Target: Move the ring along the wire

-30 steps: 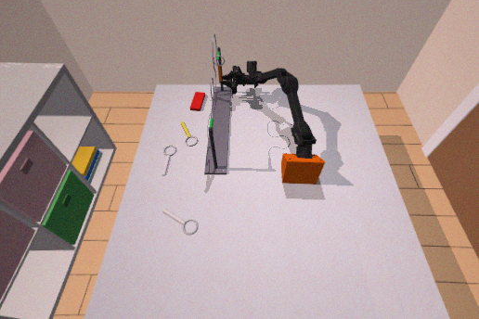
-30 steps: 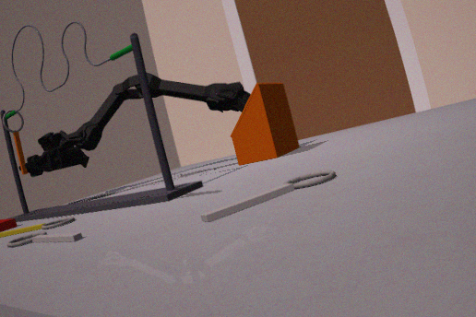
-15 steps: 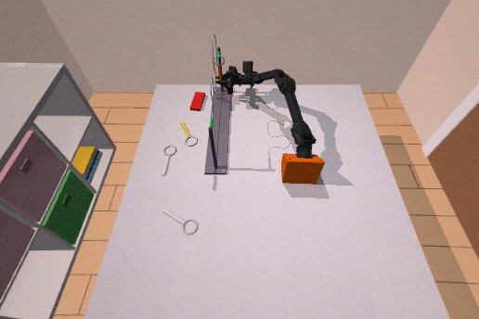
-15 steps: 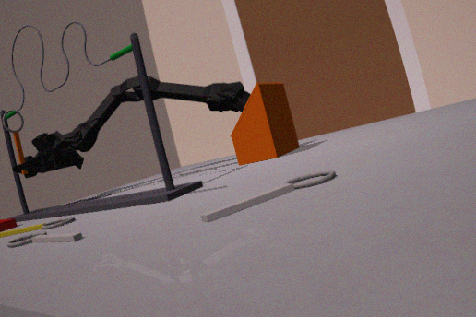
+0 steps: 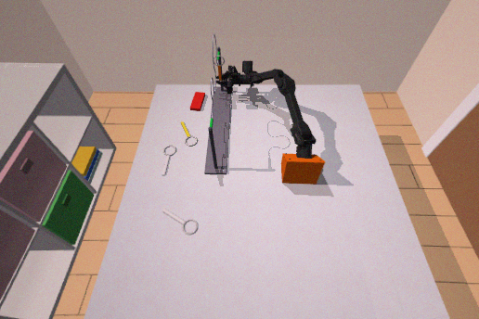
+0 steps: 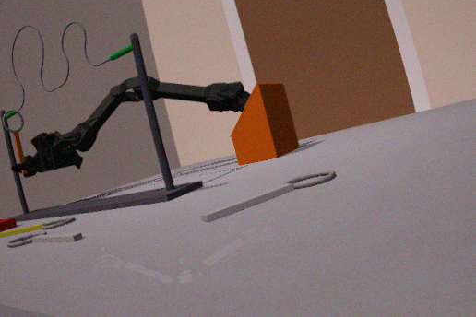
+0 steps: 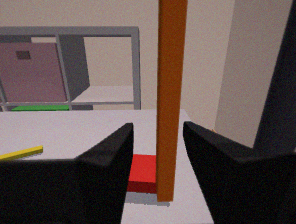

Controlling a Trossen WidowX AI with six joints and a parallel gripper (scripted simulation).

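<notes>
The ring (image 5: 224, 60) (image 6: 23, 122) hangs on the green part (image 6: 10, 114) of the wire beside the far post (image 6: 21, 194) (image 7: 280, 75). Its orange handle (image 5: 220, 71) (image 6: 18, 146) (image 7: 171, 65) points down. My gripper (image 5: 220, 81) (image 6: 17, 169) (image 7: 158, 128) is partly open at the handle's lower end. In the wrist view the handle stands between the two fingers, nearer the right one, with a gap on each side. The other green part (image 5: 211, 122) (image 6: 122, 52) is at the near post (image 5: 213, 149) (image 6: 154, 135). The thin grey wire (image 6: 42, 52) winds between, above my arm.
The dark base (image 5: 218, 145) joins the posts. Beyond it lie a red block (image 5: 198, 101) (image 7: 144, 172), a yellow-handled ring (image 5: 186, 130) and a pale-handled ring (image 5: 166, 164). Another pale ring tool (image 5: 174, 216) (image 6: 249, 203) lies nearer. The far post stands close right of my fingers in the wrist view.
</notes>
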